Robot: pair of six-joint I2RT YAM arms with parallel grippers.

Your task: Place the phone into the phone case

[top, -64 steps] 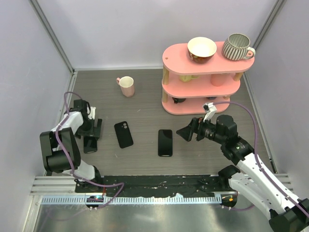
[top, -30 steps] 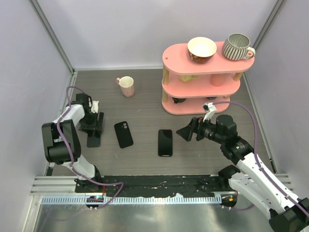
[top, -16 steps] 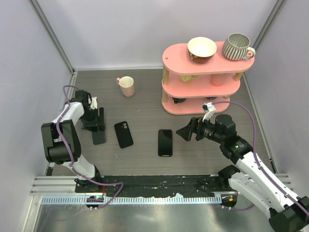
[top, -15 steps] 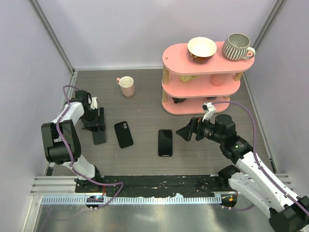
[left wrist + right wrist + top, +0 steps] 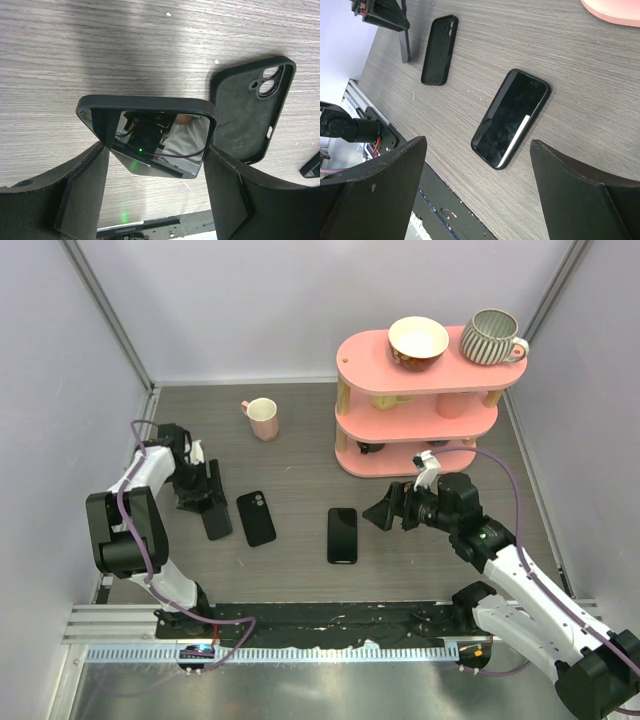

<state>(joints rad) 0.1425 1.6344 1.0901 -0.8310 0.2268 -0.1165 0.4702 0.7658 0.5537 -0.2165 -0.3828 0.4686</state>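
Task barely begun: the phone (image 5: 150, 132) is being gripped, tilted over the bench (image 5: 100, 50), by the left tool (image 5: 156, 150) clamped on it, just beside the empty case (image 5: 252, 112), fitting outstanding; the right tool (image 5: 477, 150) is being held spread, empty, near a second phone (image 5: 512, 117).

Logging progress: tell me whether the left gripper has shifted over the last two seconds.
Yes. The left gripper, shut on the glossy black phone, has moved right, closing on the matte black phone case, which has not moved.
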